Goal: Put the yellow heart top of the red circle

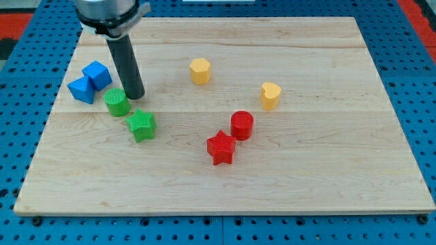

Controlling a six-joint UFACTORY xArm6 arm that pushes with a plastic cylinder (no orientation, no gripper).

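Note:
The yellow heart [270, 95] sits right of the board's middle. The red circle [242, 125] lies below and to the left of it, a short gap apart. My tip [135, 95] is far off at the view's left, just right of and above the green circle [116, 102], close to it. The rod rises from there to the view's top.
A red star [221, 148] sits just below-left of the red circle. A yellow hexagon [199, 71] is at upper middle. A green star [142, 125] lies below my tip. Two blue blocks [97, 74] [82, 89] sit at the left edge of the wooden board [327, 177].

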